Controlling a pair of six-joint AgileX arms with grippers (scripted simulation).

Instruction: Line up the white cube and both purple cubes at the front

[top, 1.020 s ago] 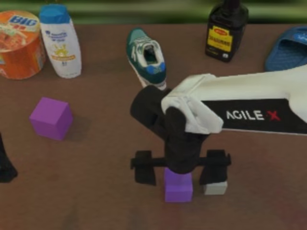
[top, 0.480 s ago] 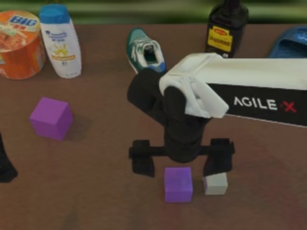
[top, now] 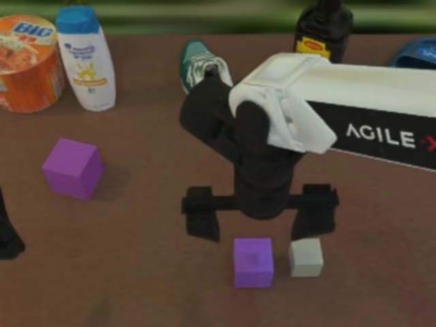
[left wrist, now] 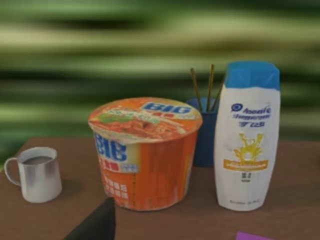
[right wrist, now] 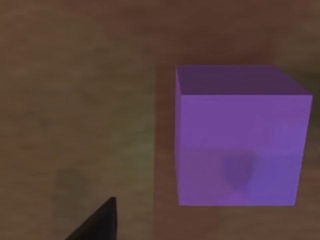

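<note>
Our right gripper (top: pixel 261 216) had lifted off the small purple cube (top: pixel 253 261), fingers spread wide and empty, and was backing away from the front. That cube sat just beside the white cube (top: pixel 305 257) near the table's front edge, so we judged two of three placed. The big purple cube (top: pixel 72 167) lay well apart at the left. Our left arm (top: pixel 8 235) stayed parked at the left edge; we couldn't tell its fingers' state.

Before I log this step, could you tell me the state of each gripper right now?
Left gripper: parked at the table's left edge; its state cannot be told.
Right gripper: open, holding nothing, above the smaller purple cube and white cube.
</note>
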